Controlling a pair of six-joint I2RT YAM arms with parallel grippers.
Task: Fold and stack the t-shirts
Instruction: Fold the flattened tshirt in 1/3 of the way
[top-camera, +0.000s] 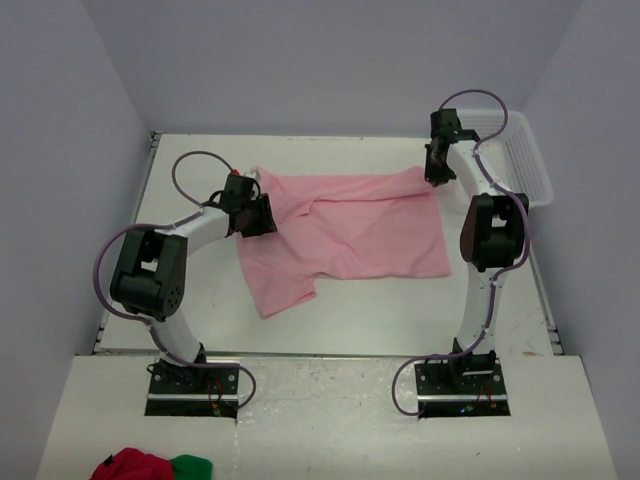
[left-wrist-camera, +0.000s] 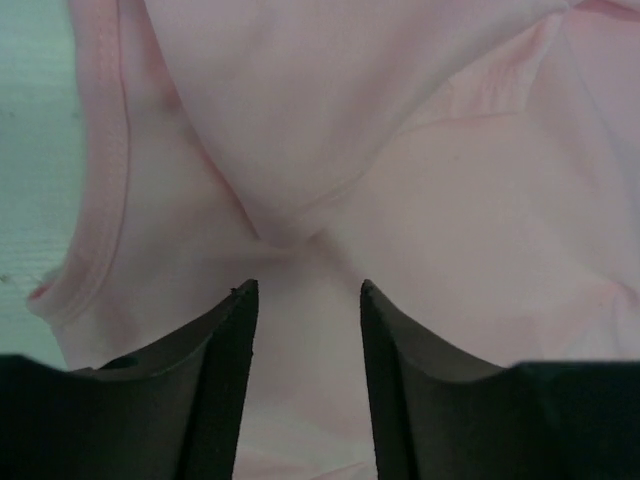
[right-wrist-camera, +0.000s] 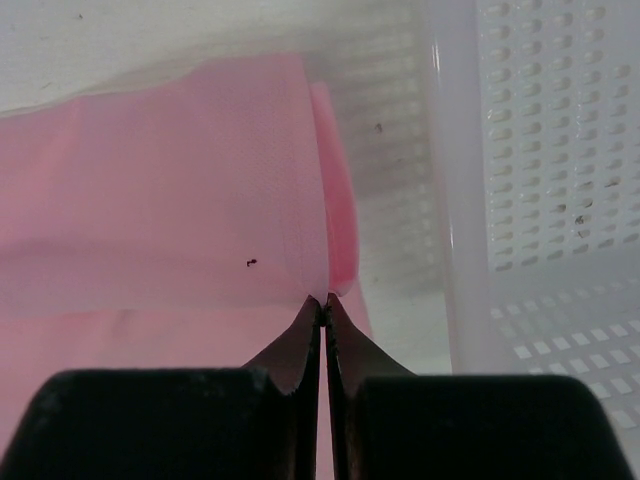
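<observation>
Jaws of the left gripper (left-wrist-camera: 305, 288) stand parted with nothing pinched, and pink cloth shows between and beyond the fingers. Over on the other side the right gripper (right-wrist-camera: 322, 300) is clamped tight on a folded edge of the t-shirt (top-camera: 350, 230), at its far right corner, near the white basket (top-camera: 527, 160). Shirt is plain light pink and soft, spread mostly flat on the table (top-camera: 350, 320) between the two arms. It's wrinkled and bunched on the left by the left gripper, one flap reaches toward the near edge, and a stitched hem shows in the left wrist view. Table is white and a bit scuffed, with pale plain walls on three sides. Perforated basket sits at the far right table edge. Red and green cloth (top-camera: 150, 466) lies on the near ledge below the arm bases
</observation>
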